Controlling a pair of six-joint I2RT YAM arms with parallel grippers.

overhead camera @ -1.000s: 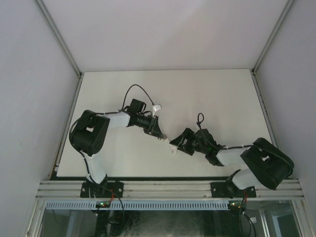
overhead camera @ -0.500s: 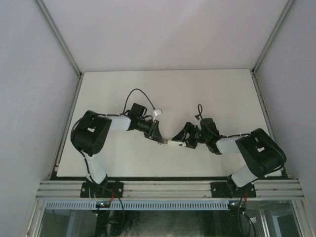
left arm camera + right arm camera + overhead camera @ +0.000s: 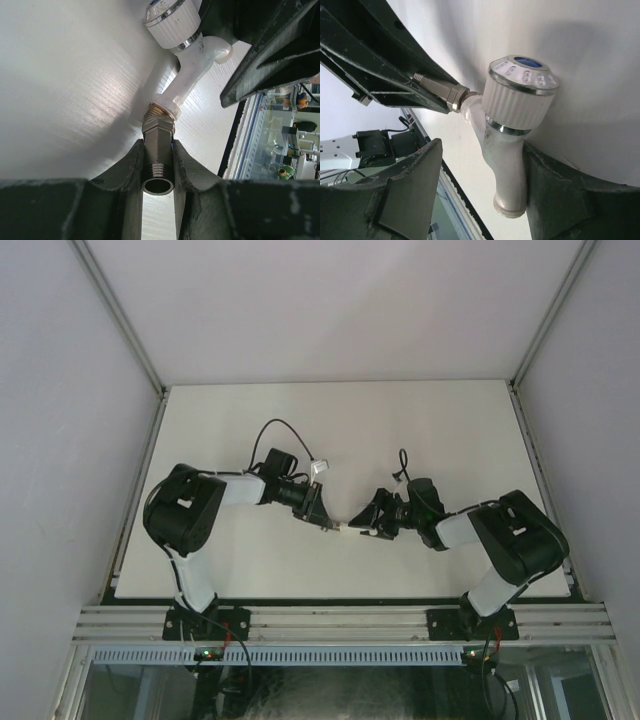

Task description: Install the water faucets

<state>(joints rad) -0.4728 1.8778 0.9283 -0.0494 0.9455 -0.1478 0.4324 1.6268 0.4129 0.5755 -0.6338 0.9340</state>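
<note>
Top external coverage shows the white bench (image 3: pixel 420 430) with the left arm (image 3: pixel 195 510) and the right arm (image 3: pixel 505 540) reaching inward, so that their tips meet near its middle, toward the near edge. In the left wrist view the left jaws are seen shut tight on the silver fitting (image 3: pixel 159 150), which is pinched by its flats between both fingers (image 3: pixel 127 185) with its open threaded end facing the camera. The white tap (image 3: pixel 189 82) is joined to the far end of that fitting at a brass collar (image 3: pixel 162 106), roughly in line with it; how deep the thread is seated cannot be told. In the right wrist view the right jaws are seen part open around the tap's bent body (image 3: pixel 507 155): one finger (image 3: pixel 555 195) lies against it, while the other (image 3: pixel 407 195) stands clear with a gap. The step is judged to be the screwing of tap into fitting. It would be done best if the tap were gripped on its body below the ribbed knob (image 3: pixel 520 97), not on the knob, which may spin. The turn should be made about the thread's own line while the fitting is held firm. Any tilt should be corrected before force is added, since a crossed thread is the likely fault.
</note>
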